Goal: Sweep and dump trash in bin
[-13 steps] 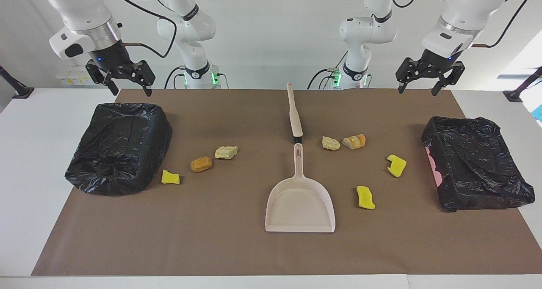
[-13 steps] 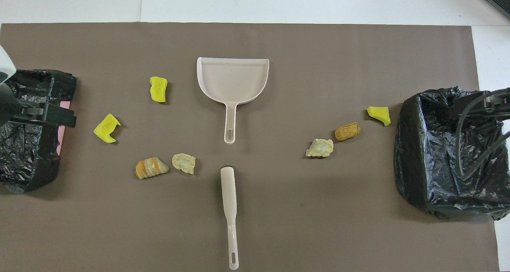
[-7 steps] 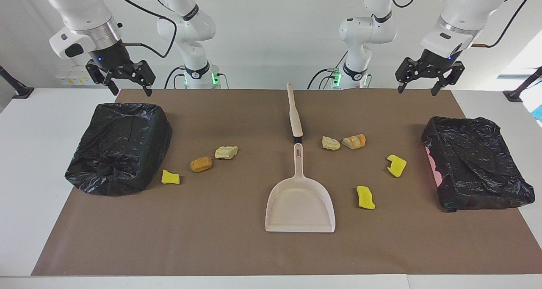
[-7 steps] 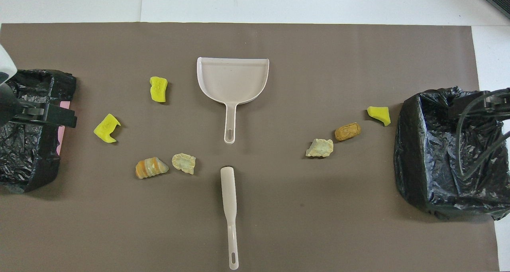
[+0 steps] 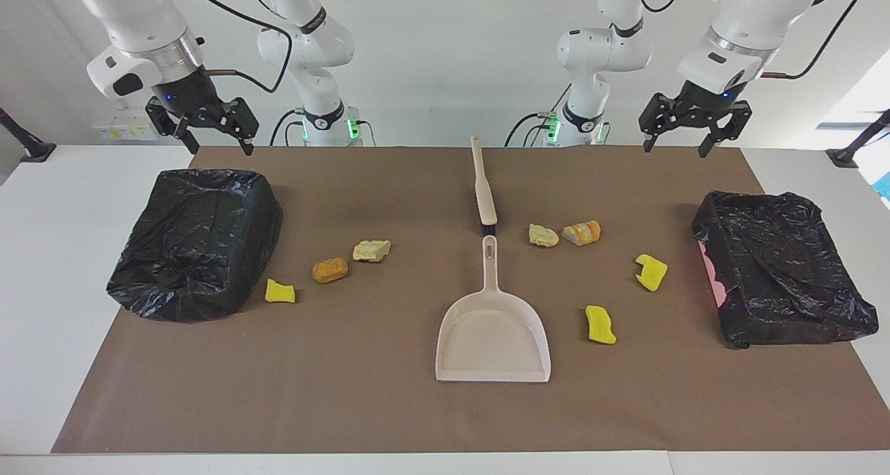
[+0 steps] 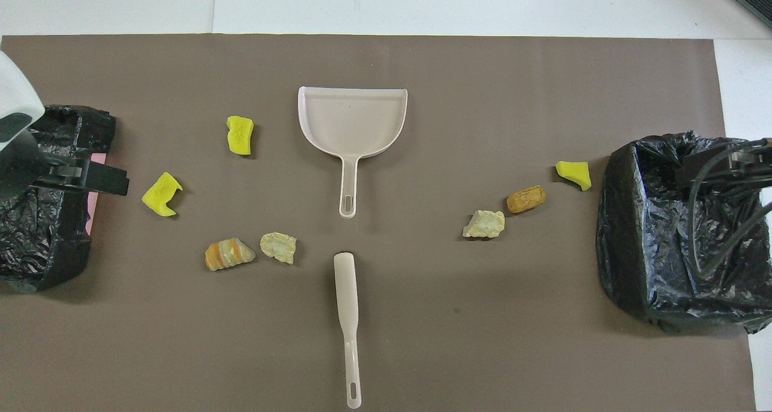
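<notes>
Both tools (image 5: 689, 126) (image 5: 201, 127) high, open, empty

A flat brown mat (image 5: 389, 412) is covering the white surface (image 5: 42, 266) across most of the frame. At centre, a pale beige dustpan (image 5: 493, 343) and a matching beige brush (image 5: 482, 183) are showing no pattern. Bright yellow sponge pieces (image 5: 600, 324) are glowing at lower right and left of centre, while a tan chunk striped with orange (image 5: 581, 232) is sitting just right of centre, and a plain orange-brown chunk (image 5: 329, 270) is lying at left. Glossy black liners are wrapping the bin at left (image 5: 195, 242) and the bin at right (image 5: 782, 277), the latter showing a pink sliver. Both arms are showing white, each with a black claw: the left claw (image 5: 692, 131) at upper right, the right claw (image 5: 205, 131) at upper left.
</notes>
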`<action>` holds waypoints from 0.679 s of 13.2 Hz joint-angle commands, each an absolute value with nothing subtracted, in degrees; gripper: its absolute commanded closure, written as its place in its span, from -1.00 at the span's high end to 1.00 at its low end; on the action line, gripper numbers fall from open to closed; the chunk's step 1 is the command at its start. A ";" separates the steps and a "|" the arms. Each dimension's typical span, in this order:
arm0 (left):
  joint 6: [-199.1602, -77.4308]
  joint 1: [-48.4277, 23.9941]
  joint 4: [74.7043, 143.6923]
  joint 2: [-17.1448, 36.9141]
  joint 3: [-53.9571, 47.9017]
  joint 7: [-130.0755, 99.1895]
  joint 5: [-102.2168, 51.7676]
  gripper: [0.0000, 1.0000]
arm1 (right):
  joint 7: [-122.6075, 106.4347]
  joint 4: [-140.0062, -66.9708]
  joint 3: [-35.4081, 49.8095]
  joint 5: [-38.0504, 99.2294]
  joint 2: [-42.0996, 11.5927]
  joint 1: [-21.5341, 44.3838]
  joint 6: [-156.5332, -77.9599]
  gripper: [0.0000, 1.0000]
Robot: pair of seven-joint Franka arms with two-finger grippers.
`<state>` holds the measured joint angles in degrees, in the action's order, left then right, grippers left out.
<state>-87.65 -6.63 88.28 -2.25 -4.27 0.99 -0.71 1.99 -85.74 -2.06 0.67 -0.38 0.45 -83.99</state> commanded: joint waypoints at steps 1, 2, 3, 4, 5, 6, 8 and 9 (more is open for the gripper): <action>-87.71 -7.29 91.39 -4.74 -6.23 0.53 -0.53 1.00 | 1.58 -86.22 -1.85 1.14 0.61 0.18 -82.71 1.00; -87.71 -7.29 92.62 -5.70 -7.11 0.01 -0.53 1.00 | 1.58 -86.22 -1.85 1.14 0.62 0.26 -82.44 1.00; -87.71 -7.29 93.68 -6.32 -8.51 -1.91 -0.88 1.00 | 1.58 -86.22 -1.85 1.14 0.62 0.35 -82.35 1.00; -87.80 -7.29 95.61 -7.89 -10.27 -4.72 -1.57 1.00 | 1.67 -86.31 -1.85 1.23 0.62 0.35 -82.35 1.00; -88.32 -7.29 97.71 -9.39 -11.33 -6.92 -2.10 1.00 | 1.67 -86.31 -1.76 1.14 0.62 0.35 -82.35 1.00; -89.11 -7.38 100.08 -10.88 -12.90 -8.51 -2.98 1.00 | 1.67 -86.31 -1.76 1.14 0.62 0.44 -82.35 1.00; -91.13 -7.38 104.83 -13.26 -15.63 -11.85 -4.65 1.00 | 1.76 -86.22 -1.15 1.14 0.35 0.53 -82.70 1.00; -92.27 -7.64 106.94 -14.14 -17.38 -13.95 -5.88 1.00 | 1.76 -86.22 -0.88 1.14 0.09 0.44 -82.97 1.00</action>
<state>-88.67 -7.29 99.99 -9.82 -15.83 -10.99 -4.09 1.99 -85.75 -1.68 0.69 -0.29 0.68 -83.20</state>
